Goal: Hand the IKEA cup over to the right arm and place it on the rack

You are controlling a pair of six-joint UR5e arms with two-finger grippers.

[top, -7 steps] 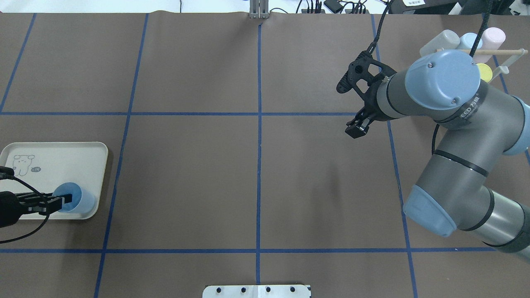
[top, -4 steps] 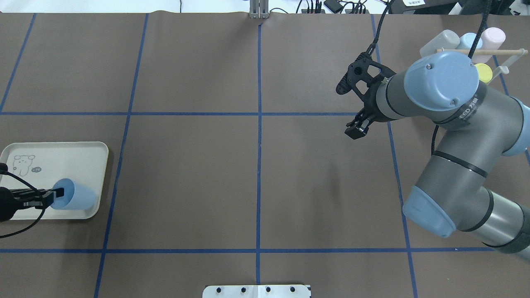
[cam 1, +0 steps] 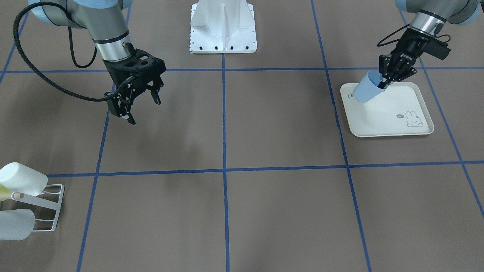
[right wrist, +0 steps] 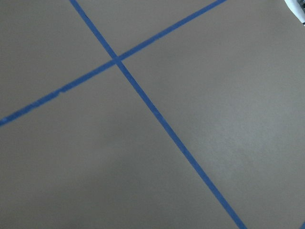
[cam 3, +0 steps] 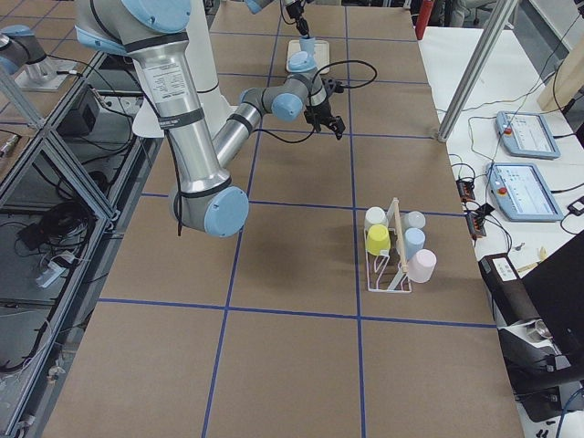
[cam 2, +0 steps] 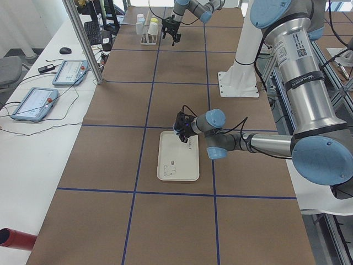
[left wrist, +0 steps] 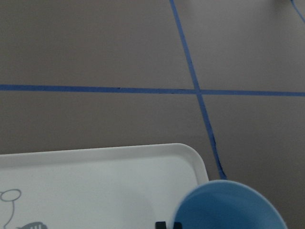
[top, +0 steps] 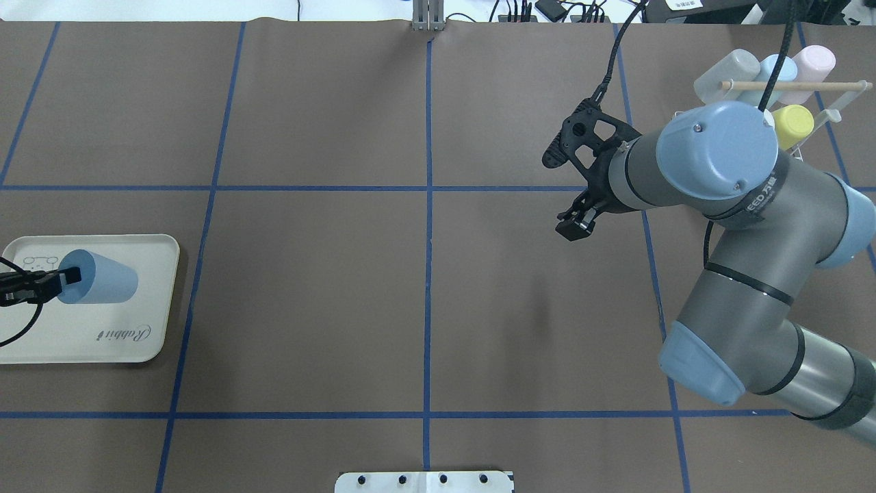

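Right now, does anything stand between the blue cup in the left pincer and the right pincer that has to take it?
Nothing visible does. The left pincer holds the blue cup over the tray; the right pincer hangs open, and only bare mat with blue tape lines lies between them.

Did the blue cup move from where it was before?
Yes. In the overhead view the cup moved from the bottom corner of the tray toward its top edge, uncovering the Rabbit lettering.
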